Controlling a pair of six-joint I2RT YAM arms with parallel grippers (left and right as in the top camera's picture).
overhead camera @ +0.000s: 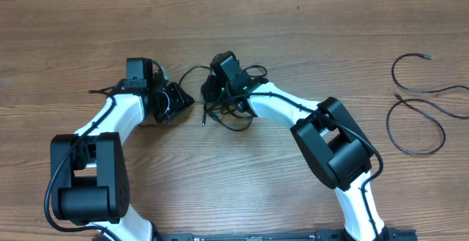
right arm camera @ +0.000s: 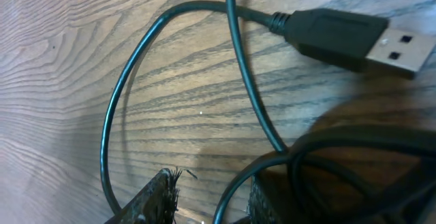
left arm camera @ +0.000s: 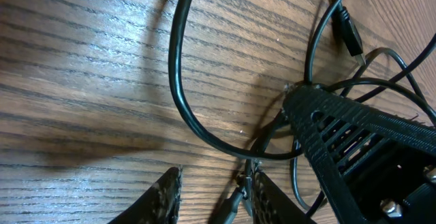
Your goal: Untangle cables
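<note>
Overhead, two cables [overhead camera: 388,122] lie freed at three o'clock, while the knot [overhead camera: 229,124] at centre is not yet undone. Left gripper [left arm camera: 214,186] and right gripper [right arm camera: 211,190] each stand part-open astride a strand, pinching nothing. Roughly halfway, I judge.

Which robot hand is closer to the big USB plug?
Right. The right gripper is close to the USB plug, which lies just ahead of it. The left gripper sits farther back, across the tangled cables.
</note>
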